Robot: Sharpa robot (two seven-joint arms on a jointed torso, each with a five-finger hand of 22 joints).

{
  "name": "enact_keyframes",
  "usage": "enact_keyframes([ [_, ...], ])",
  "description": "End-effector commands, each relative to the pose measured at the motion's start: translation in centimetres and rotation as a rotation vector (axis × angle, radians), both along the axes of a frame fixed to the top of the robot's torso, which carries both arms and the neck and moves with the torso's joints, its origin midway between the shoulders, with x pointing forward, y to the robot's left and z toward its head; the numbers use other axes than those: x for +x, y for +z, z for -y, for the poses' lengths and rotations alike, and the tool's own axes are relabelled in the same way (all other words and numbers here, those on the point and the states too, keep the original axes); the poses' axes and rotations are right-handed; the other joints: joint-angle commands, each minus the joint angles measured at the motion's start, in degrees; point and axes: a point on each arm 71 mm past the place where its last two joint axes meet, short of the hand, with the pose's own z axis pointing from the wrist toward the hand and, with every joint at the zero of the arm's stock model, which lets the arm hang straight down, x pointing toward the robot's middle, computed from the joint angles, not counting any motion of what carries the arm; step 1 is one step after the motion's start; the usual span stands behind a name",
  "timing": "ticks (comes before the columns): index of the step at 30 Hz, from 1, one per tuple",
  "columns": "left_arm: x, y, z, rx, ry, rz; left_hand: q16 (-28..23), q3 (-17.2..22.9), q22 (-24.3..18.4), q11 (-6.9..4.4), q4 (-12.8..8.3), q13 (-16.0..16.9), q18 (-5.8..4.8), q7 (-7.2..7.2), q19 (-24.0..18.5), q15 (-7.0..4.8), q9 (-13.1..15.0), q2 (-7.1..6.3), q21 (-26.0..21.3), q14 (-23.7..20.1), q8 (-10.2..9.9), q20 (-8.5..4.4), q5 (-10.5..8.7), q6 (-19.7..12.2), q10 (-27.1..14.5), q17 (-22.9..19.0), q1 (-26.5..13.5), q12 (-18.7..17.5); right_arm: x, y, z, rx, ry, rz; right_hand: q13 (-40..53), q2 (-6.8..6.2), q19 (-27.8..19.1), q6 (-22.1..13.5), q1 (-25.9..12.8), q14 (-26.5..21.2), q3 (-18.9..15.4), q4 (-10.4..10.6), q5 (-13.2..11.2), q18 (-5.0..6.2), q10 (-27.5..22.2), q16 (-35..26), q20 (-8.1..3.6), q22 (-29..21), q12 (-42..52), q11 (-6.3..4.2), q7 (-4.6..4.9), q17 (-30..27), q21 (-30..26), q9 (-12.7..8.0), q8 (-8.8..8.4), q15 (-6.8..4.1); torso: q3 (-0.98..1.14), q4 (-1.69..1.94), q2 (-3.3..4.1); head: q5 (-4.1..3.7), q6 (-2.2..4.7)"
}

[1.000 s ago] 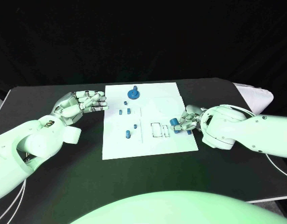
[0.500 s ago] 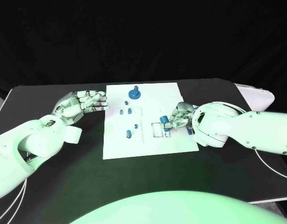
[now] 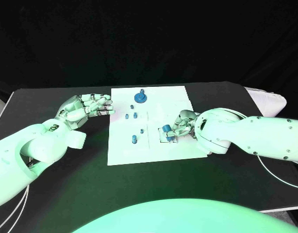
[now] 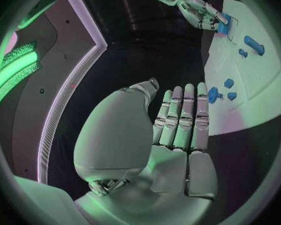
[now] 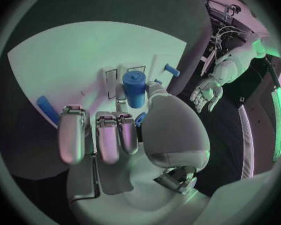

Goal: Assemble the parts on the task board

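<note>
The white task board (image 3: 152, 148) lies mid-table. My right hand (image 3: 182, 124) is over its right half and pinches a blue cylinder (image 3: 166, 129) just above the outlined rectangular slots (image 3: 164, 137). In the right wrist view the cylinder (image 5: 135, 90) stands upright between thumb and fingers (image 5: 107, 135), close to the slots (image 5: 112, 78). My left hand (image 3: 86, 108) hovers beside the board's left edge and holds nothing; its fingers (image 4: 185, 116) lie side by side, with the thumb apart. The left wrist view shows the right hand (image 4: 200, 10) with the cylinder (image 4: 223, 26) on the board (image 4: 240, 115).
A round blue part with a peg (image 3: 140, 97) stands at the board's far end. Two small blue parts (image 3: 130, 116), two more small ones (image 3: 141, 130) and a longer one (image 3: 134, 140) sit on the board's left half. Black table (image 3: 58, 165) surrounds the board.
My right hand has carried the blue cylinder leftward from the board's right edge to the rectangular slots. The left hand has stayed put.
</note>
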Motion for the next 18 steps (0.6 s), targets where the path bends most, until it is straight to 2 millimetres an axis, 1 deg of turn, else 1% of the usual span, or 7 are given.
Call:
enact_keyframes([
  [1,-0.06,0.11,0.22,-0.008,-0.015,0.007,-0.3,-0.2,-0.1,0.14,0.3,-0.1,0.83,0.51,0.3,0.04,-0.1,0.14,-0.3,0.3,0.1,-0.05,0.20,0.0,0.0,0.1,-0.2,-0.1,0.02,-0.13,-0.36,-0.013,0.023,-0.005,14.6,0.17,3.8,0.4,-0.6,6.0,0.3,0.0,-0.3,-1.06,5.7,0.2,-0.48,7.2,-0.3,-0.45,-0.31,15.1,-0.1,0.6,0.34,-0.31,0.01,0.05,0.02,-0.03,0.00],
  [7,-0.05,0.10,0.21,-0.008,-0.014,0.007,-0.3,-0.2,-0.1,0.14,0.3,-0.1,0.83,0.51,0.3,0.04,-0.1,0.14,-0.3,0.3,0.1,-0.05,0.20,0.0,0.0,0.1,-0.2,-0.1,0.25,-0.15,-0.66,-0.025,0.033,0.011,14.6,-0.09,3.7,0.3,-1.0,6.0,0.3,0.0,-1.0,-1.05,5.7,0.2,-0.46,7.2,-0.4,-0.43,-0.28,15.1,-0.1,0.7,0.41,-0.29,-0.01,0.06,0.00,0.17,0.00],
  [12,-0.06,0.10,0.19,-0.007,-0.015,0.006,-0.4,-0.2,-0.1,0.17,0.3,-0.1,0.82,0.55,0.3,0.07,-0.1,0.20,-0.4,0.3,0.0,-0.04,0.20,-0.1,0.0,0.1,-0.3,-0.1,0.47,-0.29,-0.66,-0.036,0.035,0.010,14.5,-0.16,3.7,0.3,-1.2,6.0,0.2,0.0,-1.2,-1.05,5.6,0.2,-0.45,7.2,-0.4,-0.41,-0.27,15.1,-0.1,0.7,0.44,-0.28,-0.03,-0.03,0.02,0.27,0.00],
  [18,-0.06,0.10,0.18,-0.007,-0.015,0.005,-0.4,-0.2,-0.1,0.17,0.3,-0.1,0.82,0.55,0.3,0.07,-0.1,0.20,-0.4,0.3,0.0,-0.04,0.20,-0.1,0.0,0.1,-0.3,-0.1,0.69,-0.50,-0.79,-0.045,0.038,0.008,14.4,-0.36,3.7,0.2,-1.5,6.0,0.1,0.0,-1.6,-1.00,5.5,0.2,-0.44,7.0,-0.6,-0.39,-0.24,15.1,-0.4,0.8,0.47,-0.27,0.03,-0.02,0.02,0.38,0.00],
])
